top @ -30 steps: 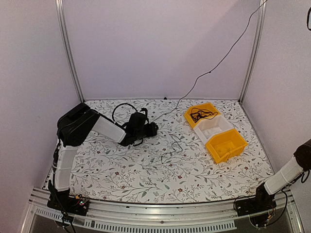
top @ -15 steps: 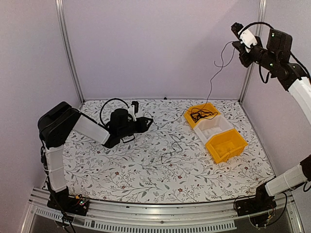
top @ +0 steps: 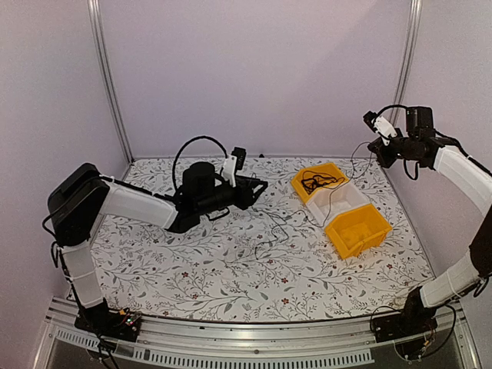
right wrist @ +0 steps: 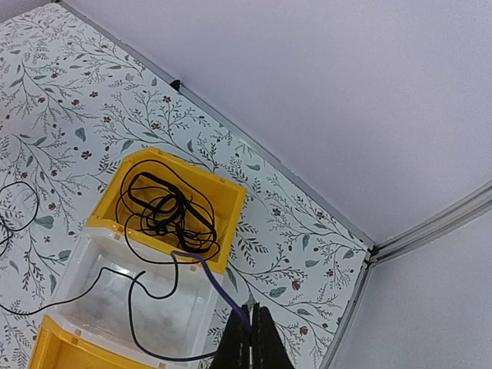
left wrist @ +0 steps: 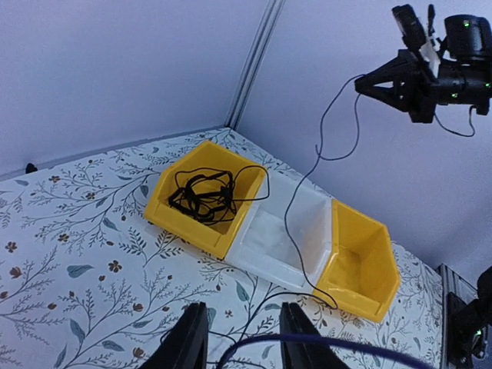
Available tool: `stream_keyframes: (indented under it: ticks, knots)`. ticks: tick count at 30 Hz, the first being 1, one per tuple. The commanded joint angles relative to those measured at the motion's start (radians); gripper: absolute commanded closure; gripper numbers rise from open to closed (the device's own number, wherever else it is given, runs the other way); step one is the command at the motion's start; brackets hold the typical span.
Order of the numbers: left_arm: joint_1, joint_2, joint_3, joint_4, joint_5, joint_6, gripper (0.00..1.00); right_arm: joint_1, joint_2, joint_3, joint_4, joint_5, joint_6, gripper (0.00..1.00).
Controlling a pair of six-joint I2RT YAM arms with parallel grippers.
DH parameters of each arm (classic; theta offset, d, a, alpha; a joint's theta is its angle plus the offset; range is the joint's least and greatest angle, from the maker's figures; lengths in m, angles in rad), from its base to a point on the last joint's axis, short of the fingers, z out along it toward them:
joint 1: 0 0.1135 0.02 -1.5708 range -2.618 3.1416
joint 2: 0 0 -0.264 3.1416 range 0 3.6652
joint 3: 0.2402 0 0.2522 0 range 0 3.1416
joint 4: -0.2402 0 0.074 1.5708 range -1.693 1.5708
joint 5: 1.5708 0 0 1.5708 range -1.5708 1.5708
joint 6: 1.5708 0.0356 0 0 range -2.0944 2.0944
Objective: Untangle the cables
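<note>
A thin black cable (top: 270, 231) runs from loops on the table, over the white bin (top: 344, 192), up to my right gripper (top: 374, 146). That gripper (right wrist: 251, 309) is shut on the cable (right wrist: 204, 266) and hangs above the bins at the back right. A tangle of black cables (top: 317, 182) fills the rear yellow bin (left wrist: 165, 204). My left gripper (top: 260, 187) hovers well above the table's middle, pointing at the bins. In the left wrist view its fingers (left wrist: 243, 309) stand apart, with a strand crossing over them and the hanging cable (left wrist: 290, 223) beyond.
A second yellow bin (top: 369, 231), nearest the arms, holds nothing I can see. The three bins stand in a diagonal row at the right. Walls with metal corner posts (top: 403, 77) close in the floral table on three sides.
My right arm has swung into view and come down from high at the back right, slackening the cable. My left arm has reached right toward the bins and its jaws have narrowed.
</note>
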Motion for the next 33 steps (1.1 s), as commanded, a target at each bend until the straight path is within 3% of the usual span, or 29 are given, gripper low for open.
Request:
stream_keyframes:
  ticks: [1,9,10,14,17,24,33]
  knots:
    - [-0.041,-0.064,0.083,-0.016,0.007,0.096,0.69,-0.019,0.085,-0.031,0.005,-0.108,0.027,1.00]
    - [-0.066,0.019,0.268,-0.051,0.048,0.088,0.69,-0.019,0.339,0.001,-0.045,-0.200,0.059,0.98]
    - [-0.066,0.033,0.289,-0.057,0.052,0.086,0.69,-0.019,0.359,0.016,-0.066,-0.200,0.065,0.92]
    - [-0.075,0.082,0.340,-0.064,0.057,0.078,0.69,-0.018,0.364,0.049,-0.113,-0.192,0.095,0.51]
    - [-0.079,0.105,0.362,-0.064,0.060,0.071,0.69,-0.017,0.275,0.039,-0.134,-0.280,0.083,0.41]
    - [-0.082,0.130,0.384,-0.045,0.056,0.029,0.69,0.114,0.107,-0.035,-0.141,-0.434,0.018,0.35]
    - [-0.085,0.122,0.384,-0.060,-0.015,-0.049,0.70,0.366,0.136,-0.045,-0.005,-0.437,0.087,0.30]
